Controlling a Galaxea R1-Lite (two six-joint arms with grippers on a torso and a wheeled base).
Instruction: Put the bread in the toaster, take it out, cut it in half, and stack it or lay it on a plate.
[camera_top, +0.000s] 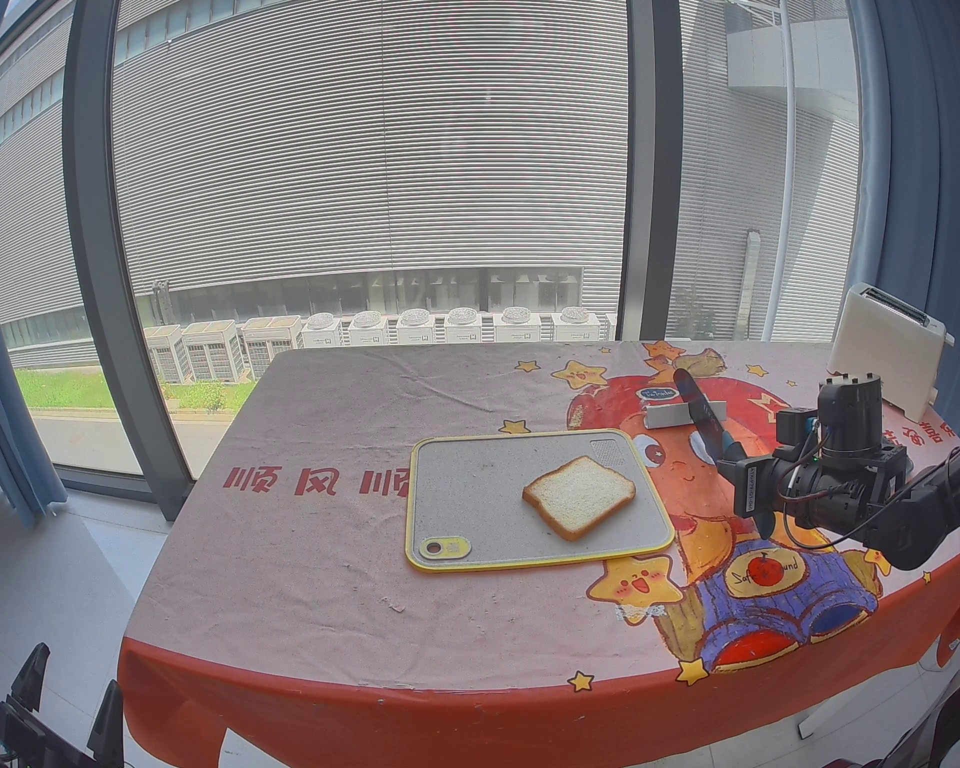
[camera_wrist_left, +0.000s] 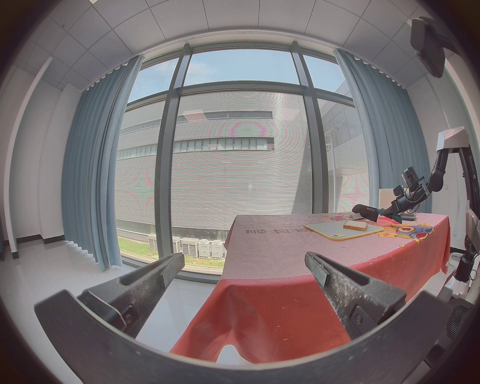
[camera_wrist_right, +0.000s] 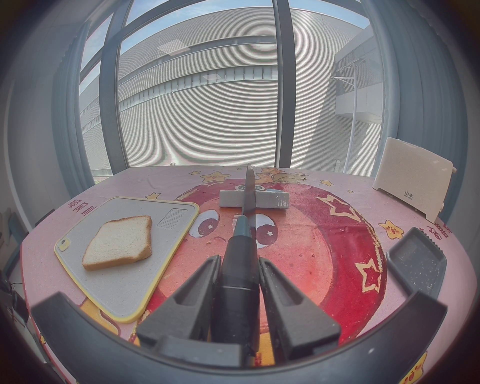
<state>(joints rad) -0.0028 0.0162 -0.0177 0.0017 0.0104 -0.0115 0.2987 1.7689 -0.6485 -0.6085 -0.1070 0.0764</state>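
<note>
A: Where do we log the bread?

B: One square slice, pale crumb with a tan crust. It lies flat on the grey speckled cutting board, toward the board's right end. The board is a rounded rectangle with a yellow rim, lying on the printed tablecloth.

A: And the right gripper?

B: We note both dark fingers pressed against the round black handle of the knife, gripping it. The grey blade points away over a white block. Whether it touches the block, we cannot tell.

A: The left gripper?

B: Fingers spread wide with nothing between them, held low off the table's left side.

A: What do the views add to each other?

B: The right wrist view gives us a dark, shallow, rectangular tray near the cream, boxy toaster at the table's far right corner. In the head view the right arm stands in front of that spot. The left wrist view gives us the cloth hanging over the table edge in red folds.

A: Surroundings?

B: A tall window behind the table, with blue curtains at its sides.
</note>
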